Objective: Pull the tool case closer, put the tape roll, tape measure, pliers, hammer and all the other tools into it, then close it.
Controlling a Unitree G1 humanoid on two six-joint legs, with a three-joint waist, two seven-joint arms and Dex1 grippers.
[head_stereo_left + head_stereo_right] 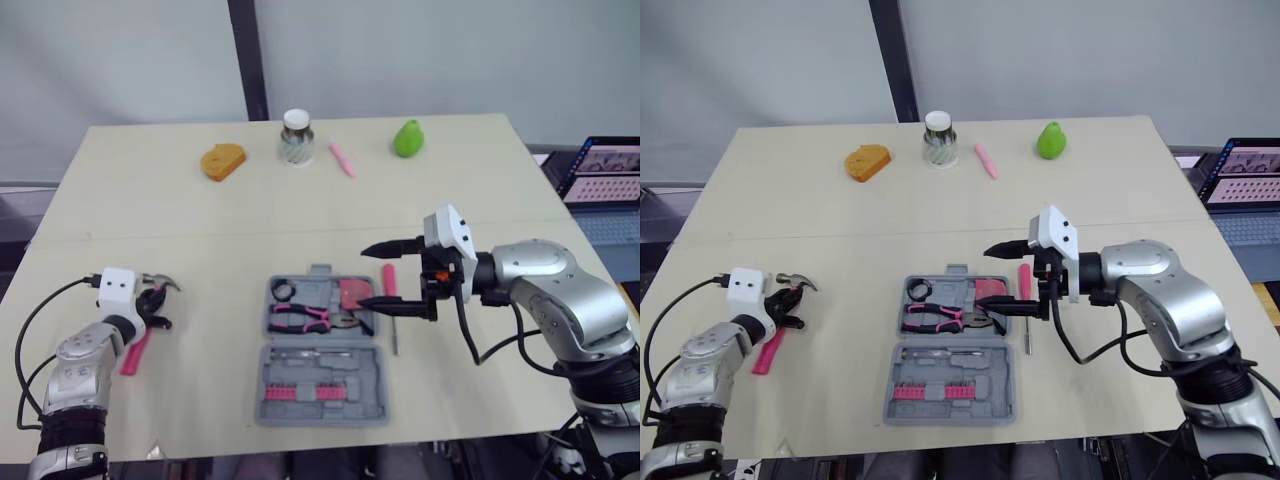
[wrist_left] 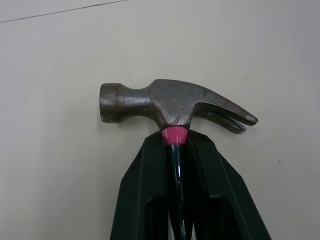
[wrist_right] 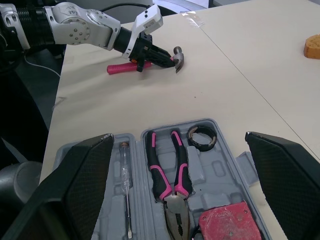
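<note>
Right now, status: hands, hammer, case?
Left hand shut on hammer. Right hand open above open tool case. Screwdriver on table beside case.

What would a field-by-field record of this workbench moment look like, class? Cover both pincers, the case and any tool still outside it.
left pincer: shut on the hammer, just below its head
right pincer: open, over the case's right side
tool case: open, both halves flat on the table
in case: pliers, tape roll, red tape measure
outside case: the hammer; a pink-handled screwdriver beside the case's right edge
</note>
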